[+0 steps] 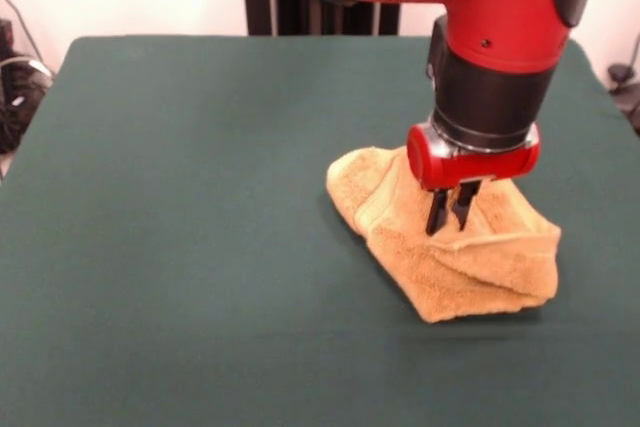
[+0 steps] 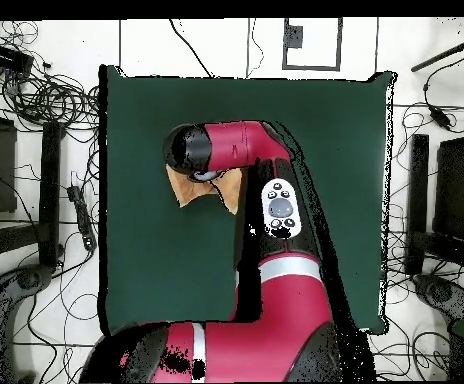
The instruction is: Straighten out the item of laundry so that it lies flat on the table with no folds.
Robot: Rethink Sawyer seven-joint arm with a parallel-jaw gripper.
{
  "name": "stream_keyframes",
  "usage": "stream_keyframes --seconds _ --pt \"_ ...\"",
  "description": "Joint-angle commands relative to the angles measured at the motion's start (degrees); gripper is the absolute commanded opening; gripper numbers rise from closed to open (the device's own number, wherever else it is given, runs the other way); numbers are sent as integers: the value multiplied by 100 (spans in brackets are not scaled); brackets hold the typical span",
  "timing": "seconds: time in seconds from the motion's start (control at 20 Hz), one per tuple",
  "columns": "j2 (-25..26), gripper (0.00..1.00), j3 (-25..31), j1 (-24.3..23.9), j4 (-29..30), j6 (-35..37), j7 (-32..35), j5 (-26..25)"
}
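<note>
The orange-tan towel lies crumpled and folded on the right half of the green table. Its folds bunch up toward my gripper. The gripper comes straight down on the towel's middle, its two black fingers close together and pinching a ridge of cloth. A band stripe shows along the towel's left fold. In the overhead view only two corners of the towel show from under the arm's wrist, which hides the gripper.
The red arm reaches across the table from the base at the bottom. Cables and stands lie on the floor around the table.
</note>
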Motion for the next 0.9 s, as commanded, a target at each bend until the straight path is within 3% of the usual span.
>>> stream_keyframes --seconds 0.05,0.45,0.9 --pt "353 0 948 -34 -769 962 -1919 -401" --pt "361 0 1098 -128 -631 680 -1651 -538" --pt "-36 0 706 -5 483 -222 33 -470"
